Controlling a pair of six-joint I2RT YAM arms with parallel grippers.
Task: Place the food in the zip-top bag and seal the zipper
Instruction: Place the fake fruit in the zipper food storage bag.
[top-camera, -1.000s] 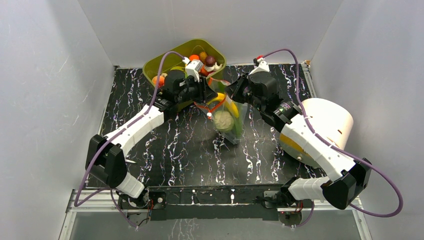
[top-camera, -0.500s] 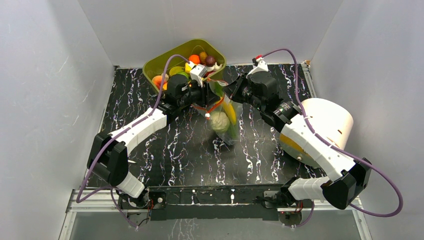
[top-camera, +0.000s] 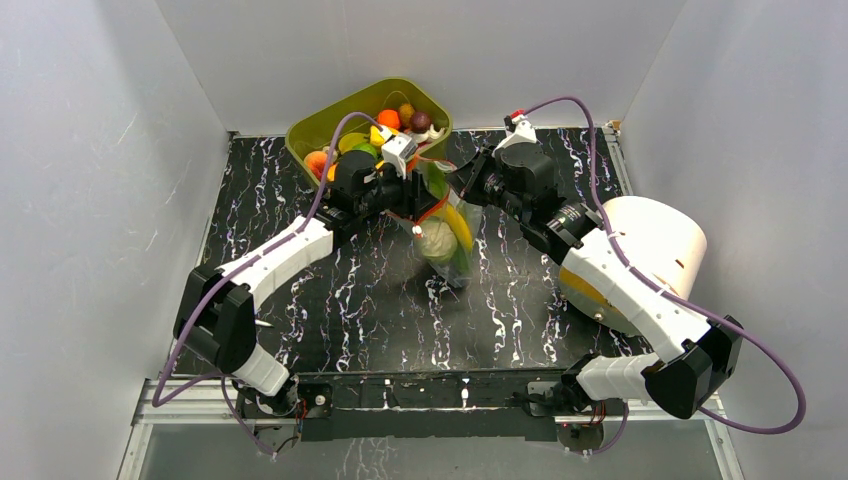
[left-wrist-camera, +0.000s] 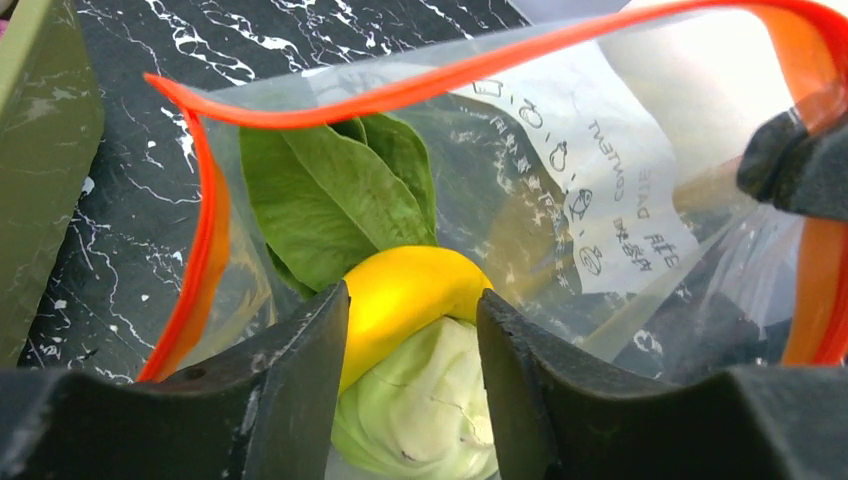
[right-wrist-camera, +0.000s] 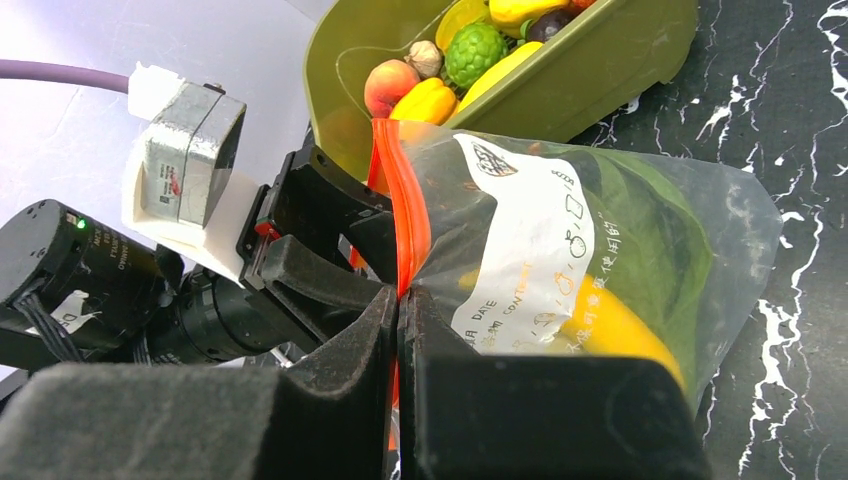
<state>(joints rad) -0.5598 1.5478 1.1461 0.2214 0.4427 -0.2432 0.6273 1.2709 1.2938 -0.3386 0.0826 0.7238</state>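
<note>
The left gripper (left-wrist-camera: 412, 298), spread and empty, hangs at the mouth of the open bag (left-wrist-camera: 600, 190); banana (left-wrist-camera: 440, 280) and cabbage (left-wrist-camera: 420, 410) lie straight ahead inside. Opposite, the right gripper (right-wrist-camera: 400, 300) pinches the zipper (right-wrist-camera: 405, 215), which runs between both arms. Beyond, the tub (right-wrist-camera: 600, 80) on the tabletop (right-wrist-camera: 790, 60) holds more food (right-wrist-camera: 475, 50), nearer the left arm.

A red-orange zipper (left-wrist-camera: 420, 90) is being shown on a clear bag (left-wrist-camera: 560, 180), with green leaf (left-wrist-camera: 330, 190), yellow banana (left-wrist-camera: 410, 295), pale-green cabbage (left-wrist-camera: 420, 410), over a black, white-veined tabletop (left-wrist-camera: 130, 180).
</note>
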